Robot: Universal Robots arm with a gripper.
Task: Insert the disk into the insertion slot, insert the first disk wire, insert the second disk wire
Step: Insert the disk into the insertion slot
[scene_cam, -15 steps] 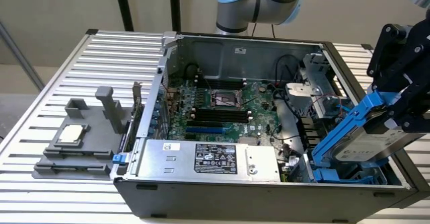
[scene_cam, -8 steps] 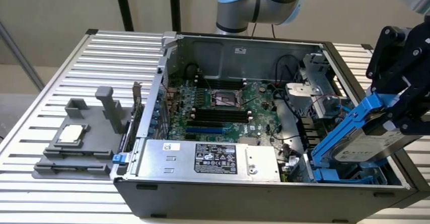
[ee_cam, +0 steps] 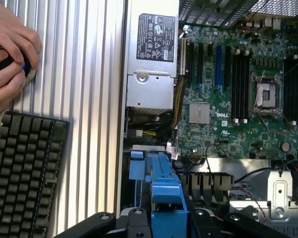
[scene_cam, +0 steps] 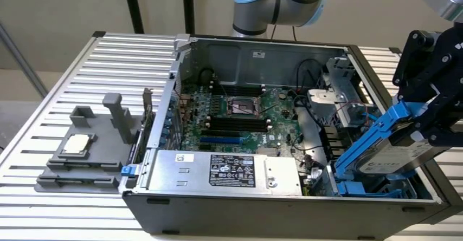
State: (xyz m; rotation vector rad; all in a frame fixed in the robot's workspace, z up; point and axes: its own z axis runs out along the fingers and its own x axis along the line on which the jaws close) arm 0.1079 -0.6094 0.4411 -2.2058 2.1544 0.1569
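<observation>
Status: step one is in progress, nothing is seated yet.

- gripper has its fingers clamped on the upper end of the disk.
- The disk is tilted steeply. Its lower end dips into the open computer case at the corner on the exterior view's right, right at the mouth of the insertion slot. My read is that it's not pushed home.
- Can't tell whether the lower edge touches the slot's clips.
- Both wire steps look undone, since the disk isn't in place to take them.

Disk look: flat silver-grey slab with a white printed label facing out, held in a bright blue frame along its edge.

The power supply sits just beside the slot. In the wrist view, a person's hands rest on the bench near a keyboard.
</observation>
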